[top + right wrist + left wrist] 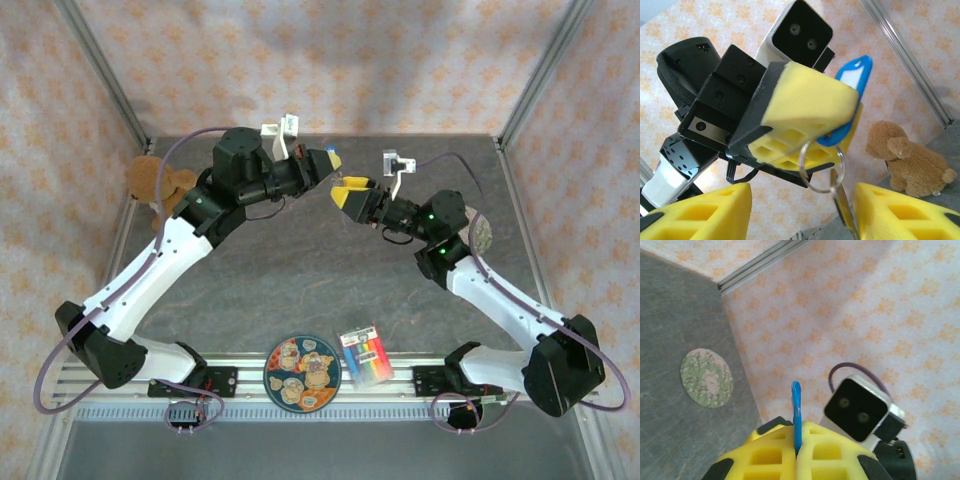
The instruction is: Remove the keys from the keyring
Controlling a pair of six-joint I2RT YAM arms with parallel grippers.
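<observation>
**Two robot arms meet above a grey table** (300, 290) walled in orange-flowered paper. In the overhead view the left arm (170, 260) reaches in from seven o'clock and the right arm (500, 300) from five o'clock. Their yellow-padded ends face each other just apart near twelve o'clock.

A brown teddy bear (155, 182) sits at ten o'clock, partly behind the left arm. At six o'clock, on the near rail, a patterned plate (302, 375) shows its cartoon print in full. A rainbow-striped card (365, 356) lies just beside it toward three o'clock. A round floral coaster (706, 378) lies flat at the table's three o'clock side, half hidden behind the right arm from overhead.

The left gripper (805, 117) has its pads pressed together on a blue key tag (856, 80), which its own wrist camera sees edge-on. From the tag hangs a silvery keyring (820, 190). On the ring hangs the key (841, 200), pale metal, pointing to six o'clock and cut off by the frame's lower edge.

The right gripper (802, 210) stands with fingers spread, one pad on each side of the key. The key hangs close to the pad at five o'clock, and whether they touch cannot be told. From overhead the ring and key are too small to make out.
</observation>
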